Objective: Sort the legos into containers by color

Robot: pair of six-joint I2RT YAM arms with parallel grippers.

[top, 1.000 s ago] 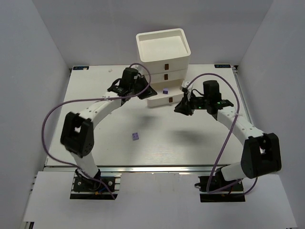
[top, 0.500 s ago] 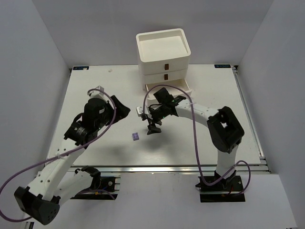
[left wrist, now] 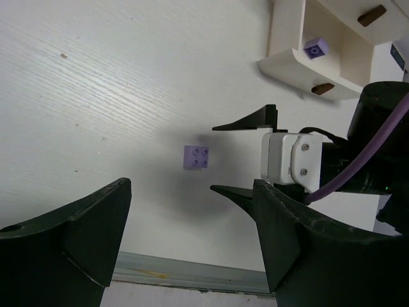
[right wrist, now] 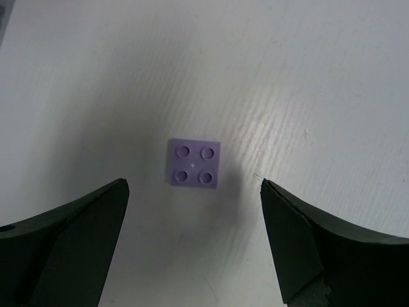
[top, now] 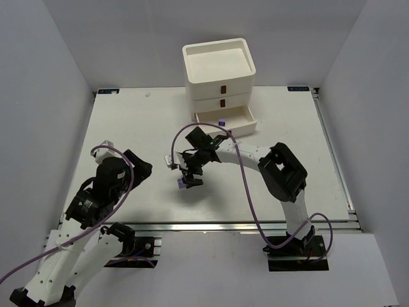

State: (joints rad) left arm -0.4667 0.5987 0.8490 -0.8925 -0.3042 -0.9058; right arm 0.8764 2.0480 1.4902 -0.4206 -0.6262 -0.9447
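Right tool [left wrist: 217, 157] spread wide and empty, pointed down over a small light purple square studded plastic brick [right wrist: 193, 163] on the white worktop [top: 128, 121], at 6 o'clock from the white plastic drawer chest [top: 217, 61]. The right arm reaches across toward 10 o'clock. Left tool [top: 139, 167], wide open and empty, hangs at the brick's 9 o'clock.

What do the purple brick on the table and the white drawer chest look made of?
The purple brick looks like moulded plastic, fairly matte: uniform colour, crisp edges, four round studs. The drawer chest is probably plastic too: smooth off-white, with rounded corners and thin walls. Its dark brown pulls could be wood or plastic; they are too small to tell.
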